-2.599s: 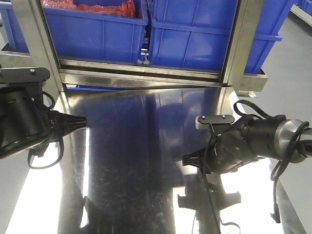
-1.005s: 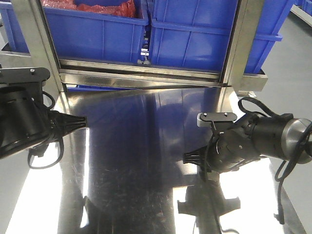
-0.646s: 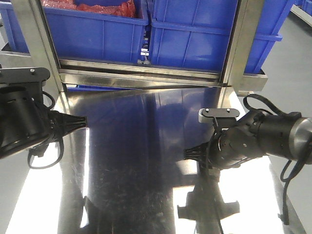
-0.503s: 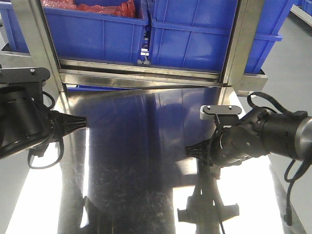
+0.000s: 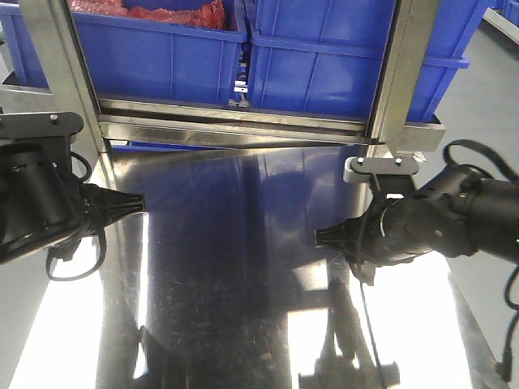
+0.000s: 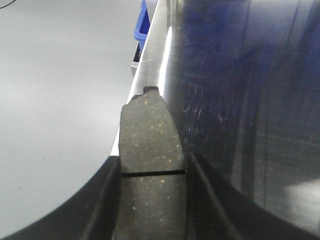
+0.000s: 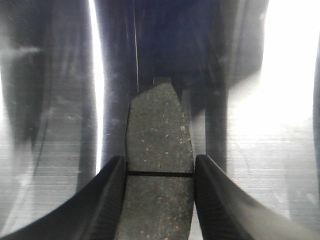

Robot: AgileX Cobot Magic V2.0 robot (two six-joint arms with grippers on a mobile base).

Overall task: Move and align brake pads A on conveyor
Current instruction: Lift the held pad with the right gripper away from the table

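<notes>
Shifted upward, right claw half hides brake pad.

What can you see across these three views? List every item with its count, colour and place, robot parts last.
brake pads: two, dark grey, one clamped in each gripper
steel table: one, mirror-like silver, under both grippers
bins: at least two, blue, behind the table; left one holds red material
rack uprights: two, steel grey, before the bins
floor: grey, beside the table
left gripper: one, black, table's left edge
right gripper: one, black, table's right half
</notes>
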